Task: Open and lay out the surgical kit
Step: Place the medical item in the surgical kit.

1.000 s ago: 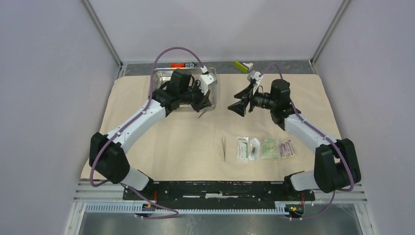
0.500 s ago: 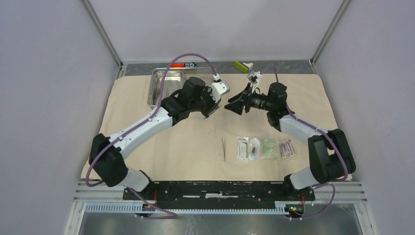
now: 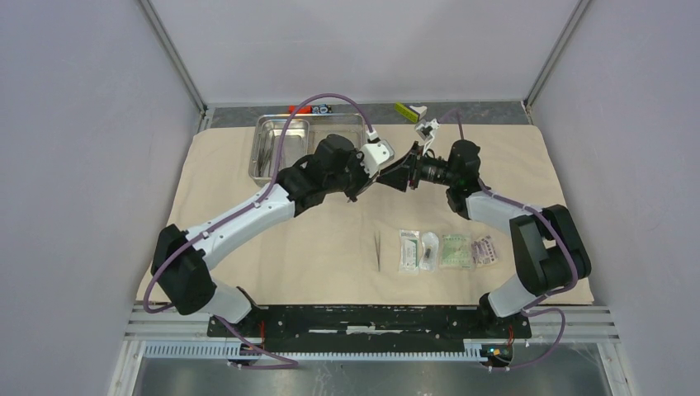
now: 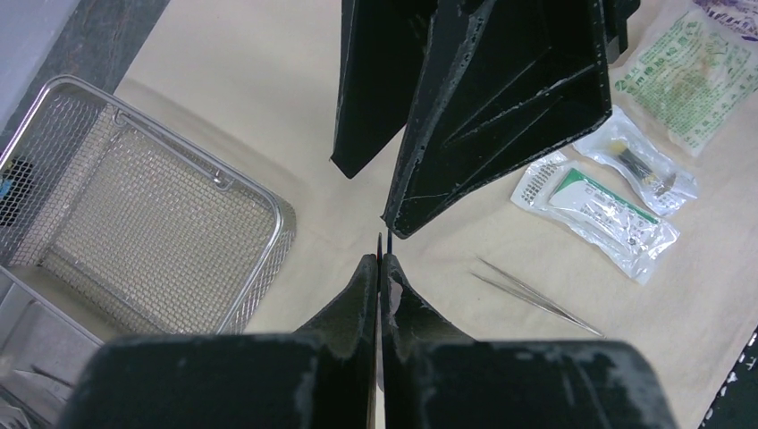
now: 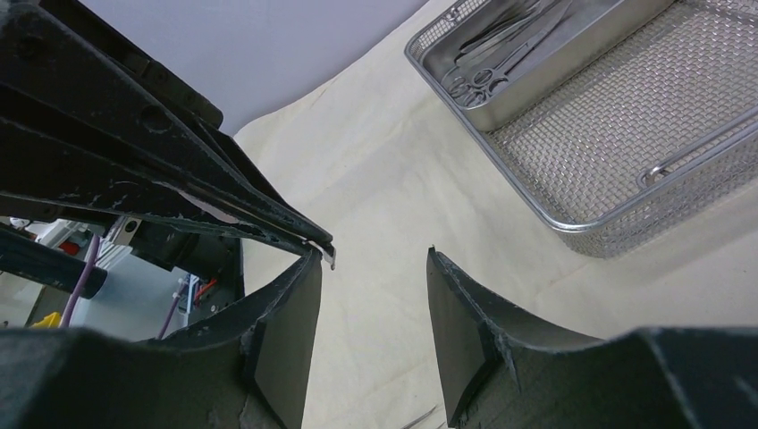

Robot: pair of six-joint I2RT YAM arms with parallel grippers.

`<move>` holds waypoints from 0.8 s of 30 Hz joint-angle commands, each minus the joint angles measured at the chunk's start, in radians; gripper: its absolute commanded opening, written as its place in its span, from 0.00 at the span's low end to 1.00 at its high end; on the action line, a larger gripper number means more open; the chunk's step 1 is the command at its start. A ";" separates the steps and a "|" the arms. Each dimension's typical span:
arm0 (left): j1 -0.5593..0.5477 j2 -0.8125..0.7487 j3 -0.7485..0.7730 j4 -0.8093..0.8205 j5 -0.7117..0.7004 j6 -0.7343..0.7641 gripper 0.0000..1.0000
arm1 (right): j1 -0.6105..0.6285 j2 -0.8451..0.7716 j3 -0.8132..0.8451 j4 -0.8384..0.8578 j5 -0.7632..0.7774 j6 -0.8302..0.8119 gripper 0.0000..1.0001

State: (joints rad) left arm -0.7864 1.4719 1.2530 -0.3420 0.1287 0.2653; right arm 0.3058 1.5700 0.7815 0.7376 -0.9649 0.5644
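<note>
1. Right, far left first: the steel tray (image 3: 257,153) sits in the mesh basket on the beige cloth wrap (image 3: 314,247). It is shiny and hard-walled, with slim loop-handled instruments (image 5: 501,49) lying in it. The mesh basket reaches out past it, a fine wire weave with nothing else in it that I can see.
2. My left claw (image 4: 380,264) is pressed together on a thin metal instrument (image 5: 328,257), held up over the cloth. Only a bright sliver pokes past the tips, so I can't say which tool it is.
3. My right claw (image 5: 374,268) is spread, tip to tip with the left, and the sliver sits close by one of its fingers. I read this as a handover. That steel is slick and narrow, so closing off-line could miss it or flick it out. Letting go on the left too soon would drop it, and the black fingers could also knock together.
4. Further right, nearer me, the tweezers (image 3: 377,250) lie flat, two fine prongs. The four sealed packets (image 3: 448,250) sit in a row just beside them, crinkly clear plastic that a dropped tool could scatter.
</note>
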 commanded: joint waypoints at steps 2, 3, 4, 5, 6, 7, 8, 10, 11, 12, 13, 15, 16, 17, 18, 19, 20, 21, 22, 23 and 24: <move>-0.002 0.014 -0.004 0.031 -0.054 -0.055 0.02 | 0.000 -0.001 0.002 0.072 -0.045 0.003 0.53; -0.001 0.014 -0.006 0.029 -0.065 -0.072 0.02 | -0.004 -0.006 0.003 0.058 -0.049 -0.014 0.53; 0.002 0.014 -0.011 0.027 -0.065 -0.094 0.02 | -0.010 -0.016 0.007 0.027 -0.052 -0.043 0.54; 0.006 0.010 -0.020 0.027 -0.054 -0.119 0.02 | -0.017 -0.027 0.012 -0.010 -0.052 -0.073 0.54; 0.012 0.008 -0.028 0.028 -0.029 -0.156 0.02 | -0.028 -0.040 0.018 -0.048 -0.051 -0.118 0.55; 0.020 0.005 -0.039 0.026 0.003 -0.201 0.02 | -0.041 -0.055 0.028 -0.099 -0.050 -0.165 0.55; 0.026 0.005 -0.048 0.025 0.035 -0.237 0.02 | -0.051 -0.070 0.037 -0.148 -0.047 -0.215 0.55; 0.044 0.005 -0.080 0.028 0.136 -0.345 0.02 | -0.076 -0.105 0.056 -0.273 -0.027 -0.346 0.55; 0.056 0.004 -0.107 0.044 0.195 -0.399 0.02 | -0.086 -0.125 0.065 -0.342 -0.016 -0.416 0.56; 0.071 0.002 -0.134 0.071 0.255 -0.449 0.02 | -0.095 -0.146 0.071 -0.408 -0.002 -0.478 0.56; 0.086 -0.003 -0.173 0.101 0.305 -0.513 0.02 | -0.103 -0.164 0.076 -0.461 0.014 -0.547 0.56; 0.123 -0.011 -0.257 0.195 0.403 -0.641 0.02 | -0.119 -0.201 0.070 -0.554 0.047 -0.661 0.57; 0.140 -0.017 -0.304 0.255 0.437 -0.710 0.02 | -0.125 -0.223 0.059 -0.593 0.066 -0.709 0.57; 0.151 -0.021 -0.343 0.299 0.452 -0.755 0.02 | -0.134 -0.243 0.047 -0.613 0.080 -0.738 0.57; 0.161 -0.025 -0.385 0.337 0.466 -0.803 0.02 | -0.143 -0.265 0.028 -0.631 0.091 -0.767 0.57; 0.166 -0.026 -0.421 0.410 0.477 -0.839 0.02 | -0.158 -0.281 0.014 -0.642 0.098 -0.783 0.58; 0.171 -0.028 -0.460 0.444 0.484 -0.873 0.02 | -0.172 -0.298 0.000 -0.657 0.101 -0.802 0.58; 0.179 -0.029 -0.494 0.485 0.493 -0.899 0.02 | -0.182 -0.311 -0.010 -0.676 0.106 -0.818 0.58; 0.186 -0.029 -0.521 0.525 0.500 -0.931 0.02 | -0.195 -0.320 -0.016 -0.692 0.107 -0.832 0.59; 0.194 -0.032 -0.551 0.566 0.503 -0.961 0.02 | -0.205 -0.330 -0.022 -0.709 0.107 -0.845 0.59; 0.203 -0.032 -0.576 0.600 0.503 -0.984 0.02 | -0.215 -0.342 -0.031 -0.718 0.107 -0.855 0.59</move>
State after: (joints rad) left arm -0.6044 1.4784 0.7452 0.0010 0.5419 -0.5014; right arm 0.1261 1.2713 0.7803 0.1268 -0.8894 -0.1608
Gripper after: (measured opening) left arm 0.043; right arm 0.585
